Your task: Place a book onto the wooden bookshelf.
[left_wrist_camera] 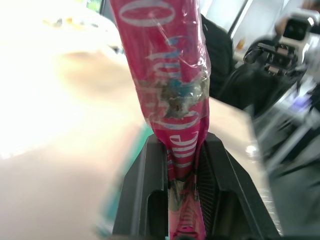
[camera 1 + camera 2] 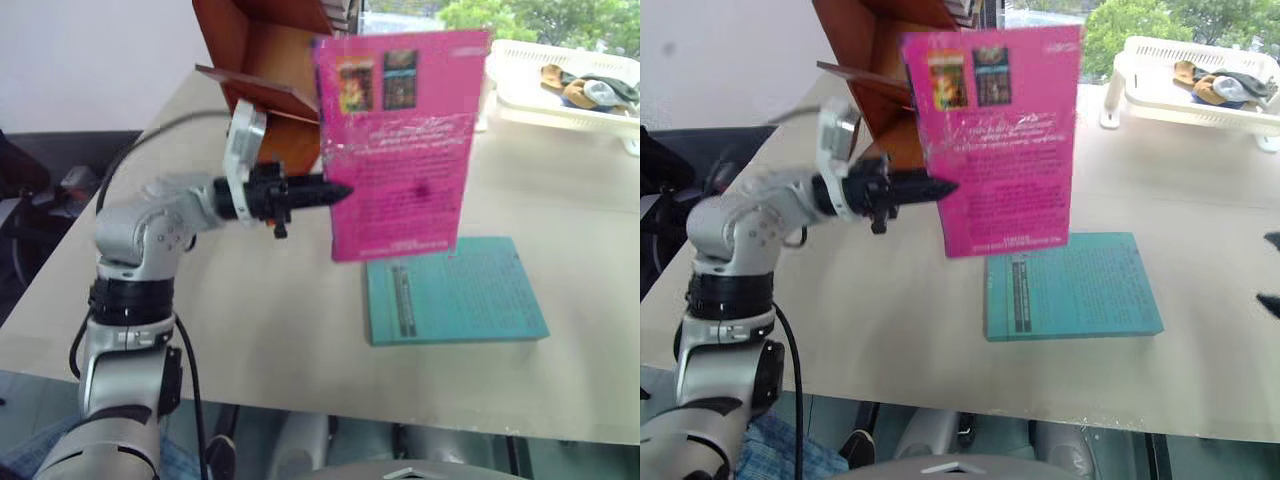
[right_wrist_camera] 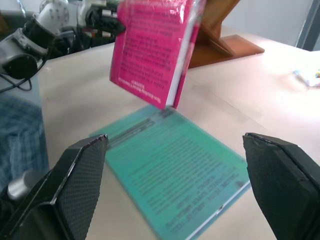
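Two books: one pink book held, one teal book flat.

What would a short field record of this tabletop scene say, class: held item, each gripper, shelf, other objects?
held item: pink book, upright, lifted off the table
left gripper: shut on the book's edge
right gripper: open, off to the right of the teal book
teal book: flat on the table, apart from the pink one
wooden bookshelf: behind the pink book
white tray rack: far right, holds small items
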Controlling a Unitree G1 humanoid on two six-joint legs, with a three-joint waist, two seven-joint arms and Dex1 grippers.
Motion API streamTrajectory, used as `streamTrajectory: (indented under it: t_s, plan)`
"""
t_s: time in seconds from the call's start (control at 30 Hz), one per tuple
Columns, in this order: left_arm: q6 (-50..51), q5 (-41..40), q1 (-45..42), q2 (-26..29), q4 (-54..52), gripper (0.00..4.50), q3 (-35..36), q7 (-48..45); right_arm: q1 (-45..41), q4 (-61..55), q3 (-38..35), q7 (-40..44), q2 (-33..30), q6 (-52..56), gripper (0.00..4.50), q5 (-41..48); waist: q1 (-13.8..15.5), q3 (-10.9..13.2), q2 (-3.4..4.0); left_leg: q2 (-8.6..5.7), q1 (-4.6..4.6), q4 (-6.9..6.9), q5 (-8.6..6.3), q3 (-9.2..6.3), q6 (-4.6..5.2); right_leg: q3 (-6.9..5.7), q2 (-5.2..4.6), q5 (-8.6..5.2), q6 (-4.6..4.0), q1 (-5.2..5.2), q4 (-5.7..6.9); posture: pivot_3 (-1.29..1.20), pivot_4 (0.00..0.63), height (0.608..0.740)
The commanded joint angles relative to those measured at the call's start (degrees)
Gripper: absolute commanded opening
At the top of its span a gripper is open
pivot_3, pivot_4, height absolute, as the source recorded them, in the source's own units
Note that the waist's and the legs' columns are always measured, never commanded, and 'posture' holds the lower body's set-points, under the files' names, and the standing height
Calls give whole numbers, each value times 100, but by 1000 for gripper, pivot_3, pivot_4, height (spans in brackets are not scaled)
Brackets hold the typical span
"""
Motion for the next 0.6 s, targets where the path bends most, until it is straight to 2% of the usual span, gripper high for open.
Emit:
streamTrajectory:
  t_s: [0.03, 0.13, 0.33, 0.6]
  plan:
    - [-1272, 651, -573, 109, 210, 299, -20, -106, -482, 334, 100, 193, -106, 65, 4418, 299, -5, 0, 0, 0, 0, -1, 0, -1, 0, 0, 1, 0, 0, 1, -2, 0, 150, 740]
    - [-2539, 1560, -1163, 407, 822, 299, -225, -170, -1056, 641, 184, 150, -129, 282, 4418, 594, -32, 0, 8, 5, 1, -4, 0, 1, 0, 2, 12, -1, 1, 2, -10, 0, 150, 740]
    - [-4487, 2555, -1851, 882, 1712, 299, -463, -548, -1818, 1183, 353, 241, -204, 481, 4418, 769, -99, 28, 17, 7, -1, -2, -1, 4, 1, 4, 14, -1, 1, -1, -8, 0, 150, 740]
    - [-5592, 3153, -2315, 1255, 2201, 299, -488, -598, -2341, 1742, 695, 402, -288, 410, 4418, 620, -108, 36, 22, 7, -5, 2, -1, 8, 4, 9, 12, -1, 1, -16, 12, 0, 150, 740]
